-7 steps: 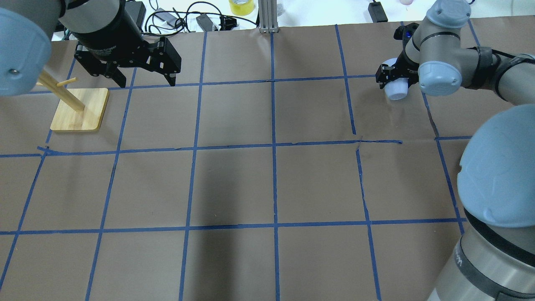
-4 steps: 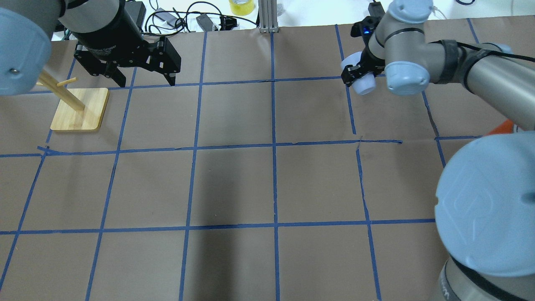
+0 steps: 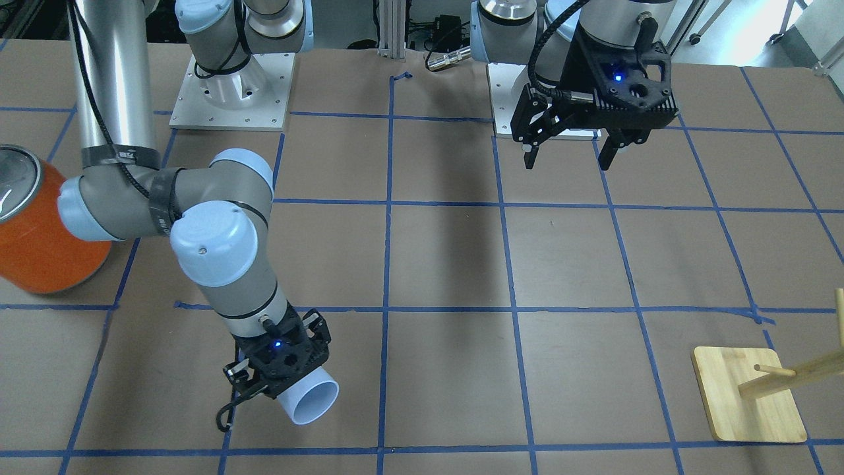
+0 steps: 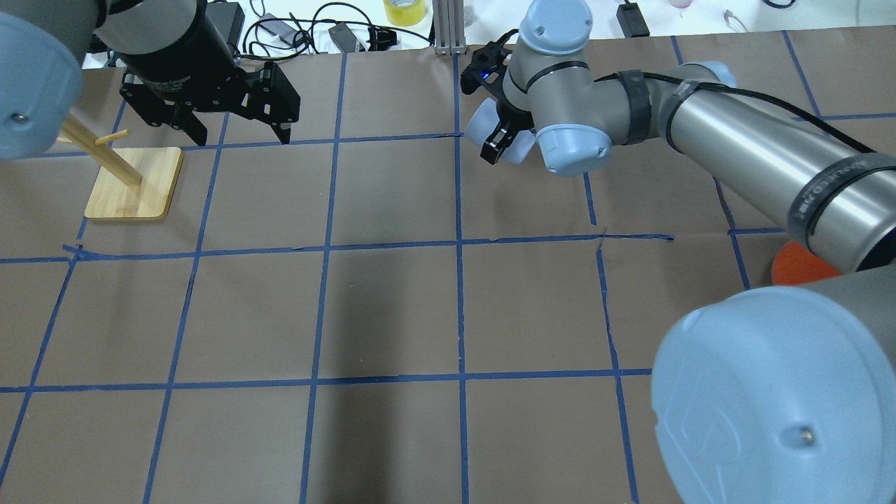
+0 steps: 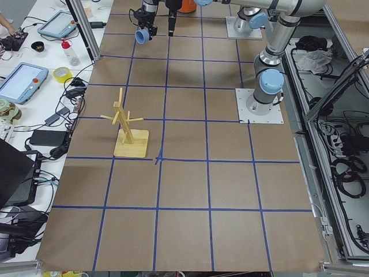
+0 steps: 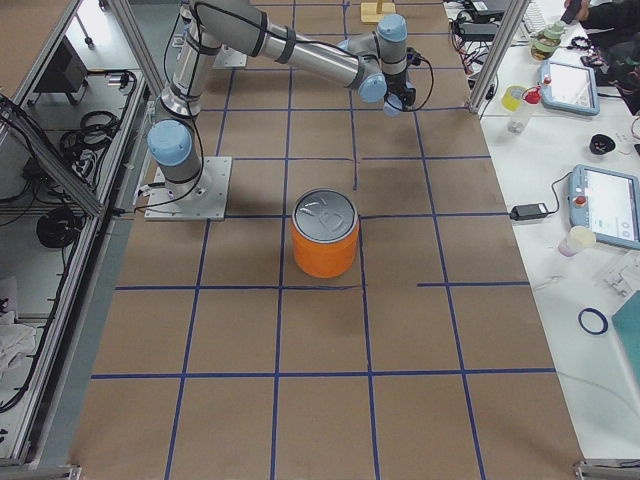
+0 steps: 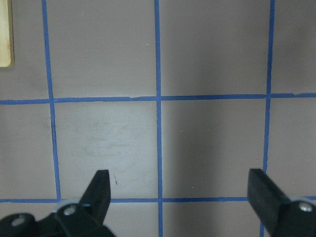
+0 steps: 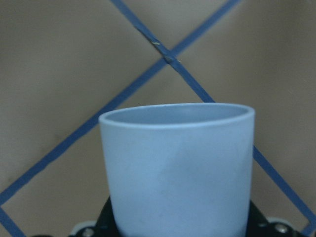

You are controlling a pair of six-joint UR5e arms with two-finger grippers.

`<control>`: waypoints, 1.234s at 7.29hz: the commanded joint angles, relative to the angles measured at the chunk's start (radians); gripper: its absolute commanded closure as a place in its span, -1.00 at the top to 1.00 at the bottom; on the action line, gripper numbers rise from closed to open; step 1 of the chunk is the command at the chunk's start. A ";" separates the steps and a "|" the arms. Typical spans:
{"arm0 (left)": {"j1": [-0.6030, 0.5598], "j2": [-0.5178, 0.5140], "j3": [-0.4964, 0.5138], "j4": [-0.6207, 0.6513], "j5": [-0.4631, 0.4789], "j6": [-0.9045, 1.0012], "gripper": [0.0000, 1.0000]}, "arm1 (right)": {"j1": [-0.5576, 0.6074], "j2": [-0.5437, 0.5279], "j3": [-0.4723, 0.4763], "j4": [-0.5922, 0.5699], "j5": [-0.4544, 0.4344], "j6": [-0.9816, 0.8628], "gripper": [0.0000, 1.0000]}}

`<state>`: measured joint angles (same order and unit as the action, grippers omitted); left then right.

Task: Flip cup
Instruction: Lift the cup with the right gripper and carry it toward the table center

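The cup is a small pale blue tumbler, tilted on its side in my right gripper, which is shut on it above the brown table. Its open mouth points away from the wrist, as the right wrist view shows the cup. In the overhead view the right gripper holds the cup near the far middle of the table. My left gripper is open and empty at the far left, above the table; it also shows in the front view and the left wrist view.
A wooden peg stand stands at the far left, just beside the left gripper. A large orange can with a silver top stands on the robot's right side, beside the right arm. Blue tape lines grid the brown paper table.
My right arm has swung to the left along the table's far side, carrying the cup from the far right to near the far middle. The left arm has hardly moved.
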<state>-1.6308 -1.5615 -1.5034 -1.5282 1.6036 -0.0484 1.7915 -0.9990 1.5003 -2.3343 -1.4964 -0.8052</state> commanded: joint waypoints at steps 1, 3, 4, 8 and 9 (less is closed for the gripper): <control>0.002 0.001 0.000 -0.001 -0.001 0.007 1.00 | 0.106 0.037 -0.028 -0.025 -0.039 -0.280 -0.75; 0.002 0.001 0.000 -0.001 -0.001 0.007 1.00 | 0.181 0.069 -0.032 -0.025 -0.059 -0.288 -0.76; 0.002 0.001 0.000 -0.001 -0.001 0.007 1.00 | 0.219 0.071 -0.034 -0.026 -0.061 -0.285 -0.74; 0.000 0.000 -0.001 -0.003 -0.008 0.007 1.00 | 0.241 0.076 -0.009 -0.016 -0.058 -0.302 -0.53; 0.000 0.000 -0.001 -0.004 -0.007 0.007 1.00 | 0.241 0.076 0.000 -0.017 -0.048 -0.346 0.02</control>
<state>-1.6305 -1.5610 -1.5046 -1.5311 1.5974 -0.0414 2.0318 -0.9235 1.4883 -2.3524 -1.5526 -1.1126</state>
